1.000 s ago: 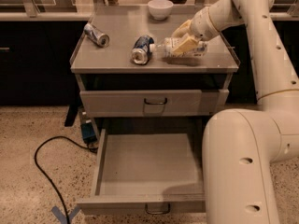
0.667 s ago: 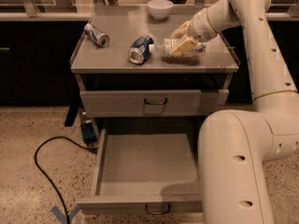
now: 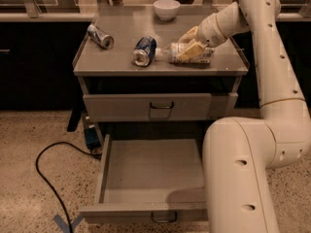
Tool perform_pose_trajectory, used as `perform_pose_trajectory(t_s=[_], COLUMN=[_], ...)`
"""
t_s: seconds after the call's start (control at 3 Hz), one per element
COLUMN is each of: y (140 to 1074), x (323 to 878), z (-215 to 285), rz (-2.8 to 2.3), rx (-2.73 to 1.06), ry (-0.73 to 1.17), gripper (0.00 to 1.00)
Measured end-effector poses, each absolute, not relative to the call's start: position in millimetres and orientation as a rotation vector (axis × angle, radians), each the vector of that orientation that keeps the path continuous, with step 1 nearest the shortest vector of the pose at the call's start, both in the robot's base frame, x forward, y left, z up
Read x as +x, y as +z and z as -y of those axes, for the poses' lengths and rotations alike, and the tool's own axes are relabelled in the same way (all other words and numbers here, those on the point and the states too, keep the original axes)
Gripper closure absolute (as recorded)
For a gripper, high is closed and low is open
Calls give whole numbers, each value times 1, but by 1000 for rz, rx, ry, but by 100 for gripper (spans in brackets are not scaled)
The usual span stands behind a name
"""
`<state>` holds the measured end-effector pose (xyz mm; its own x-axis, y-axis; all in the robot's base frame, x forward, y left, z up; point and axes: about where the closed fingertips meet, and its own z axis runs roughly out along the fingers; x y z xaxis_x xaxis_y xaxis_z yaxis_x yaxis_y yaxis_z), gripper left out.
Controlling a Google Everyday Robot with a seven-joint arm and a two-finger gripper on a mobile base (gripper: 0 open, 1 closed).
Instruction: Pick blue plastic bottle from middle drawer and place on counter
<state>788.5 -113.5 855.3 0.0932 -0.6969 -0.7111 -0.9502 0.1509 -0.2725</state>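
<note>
Up on the grey counter (image 3: 112,62), the gripper (image 3: 188,46) is squeezed onto the blue plastic bottle (image 3: 207,56). The bottle lies on its side toward 3 o'clock of the top, its cap just beside a dented soda can (image 3: 144,51) near the middle. Down at 6 o'clock the middle drawer (image 3: 150,171) sits open with nothing inside, so this looks like the putting-down step; next the gripper should let go and lift away gently so the bottle does not roll.

No words or numbers can be read. The blue plastic bottle (image 3: 208,55) has a label, but its print cannot be made out. The gripper (image 3: 187,46) is on it, at 3 o'clock on the counter (image 3: 121,40).
</note>
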Motion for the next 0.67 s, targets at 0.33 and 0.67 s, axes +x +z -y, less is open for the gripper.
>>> perform_pose_trajectory(t_s=[0.33, 0.67], y=[855, 855], x=[789, 789], z=[114, 113], rz=[-1663, -1663], rx=[-1606, -1606], ry=[418, 418], gripper=[82, 57])
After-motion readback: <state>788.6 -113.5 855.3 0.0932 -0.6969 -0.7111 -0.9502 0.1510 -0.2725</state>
